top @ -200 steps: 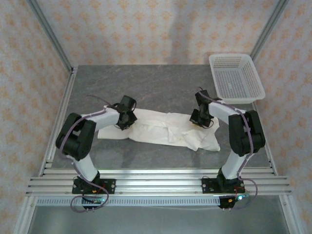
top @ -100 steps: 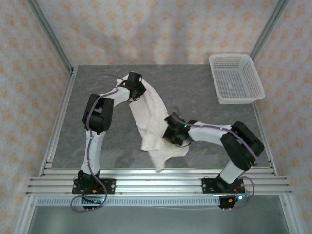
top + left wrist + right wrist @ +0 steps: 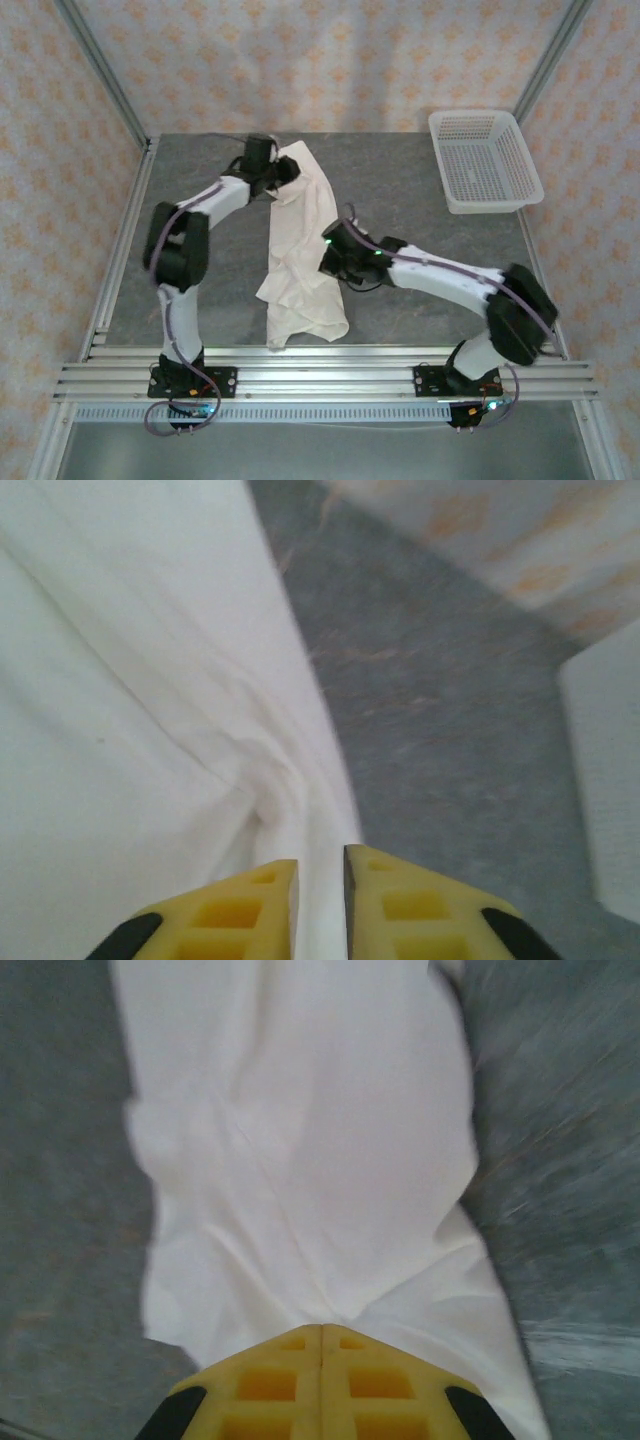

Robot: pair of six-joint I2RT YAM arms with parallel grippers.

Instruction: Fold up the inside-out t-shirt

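You had the t-shirt (image 3: pixel 300 285) stretched far-to-near: left gripper (image 3: pixel 275 180) barely parted at its far end, right gripper (image 3: pixel 335 262) pinching mid-length.

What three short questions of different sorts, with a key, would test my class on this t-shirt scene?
1. True or false: the t-shirt lies inside the basket.
2. The fingers of the right gripper are: A spread wide, B closed together on cloth, C gripping the basket.
3. Which arm's gripper is at the far end of the t-shirt?
Key: 1 false, it lies on the table. 2 B. 3 the left gripper.
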